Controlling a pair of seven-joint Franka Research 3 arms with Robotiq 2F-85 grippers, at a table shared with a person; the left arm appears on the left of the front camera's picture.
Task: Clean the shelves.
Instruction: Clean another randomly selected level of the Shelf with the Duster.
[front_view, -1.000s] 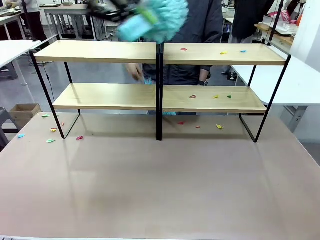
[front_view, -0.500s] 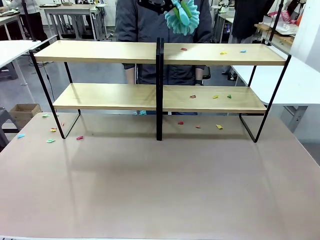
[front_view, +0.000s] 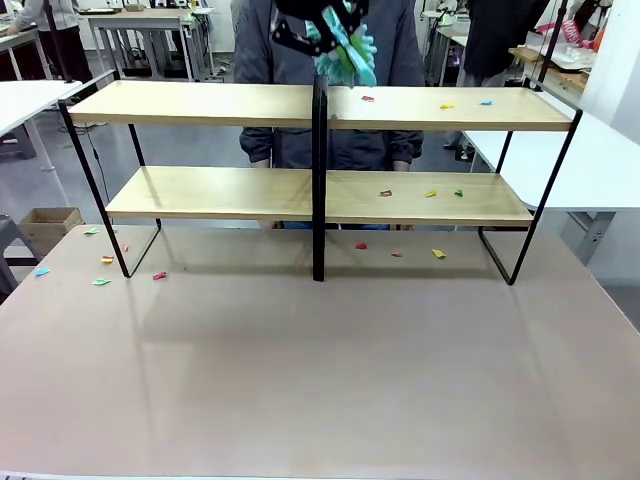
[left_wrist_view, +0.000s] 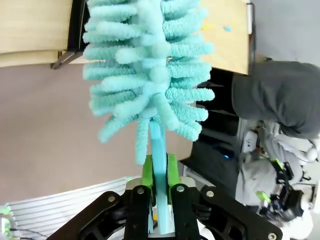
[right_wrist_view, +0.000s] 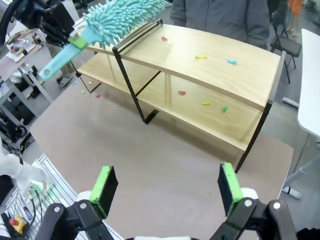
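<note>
L gripper (left_wrist_view: 159, 167) is clamping the thin handle of the teal duster (left_wrist_view: 150, 75) btw its green pads. The fluffy head is hovering just above the top of the centre post (front_view: 318, 180) of the shelves (front_view: 200, 103), which are standing at the far side of the table (front_view: 320, 400) w/ a person (front_view: 390, 60) right behind the post. R gripper (right_wrist_view: 167, 187) is hanging high on the near side of the post, jaws wide apart, holding nothing. What's worrying me: the head is riding so close to the post that a sweep could be snagging on it, and the handle, pinched up near the head, could be twisting in the pads. A fast stroke could also be flicking the paper scraps (front_view: 447, 104) right of the post at the person or onto the tabletop, where more bits are lying below & left of the post. Whether the fibres are touching the top board is hard to tell from here, prob. not. The boards are looking smooth, pale wood; behind the post a busy lab w/ other tables is showing.
</note>
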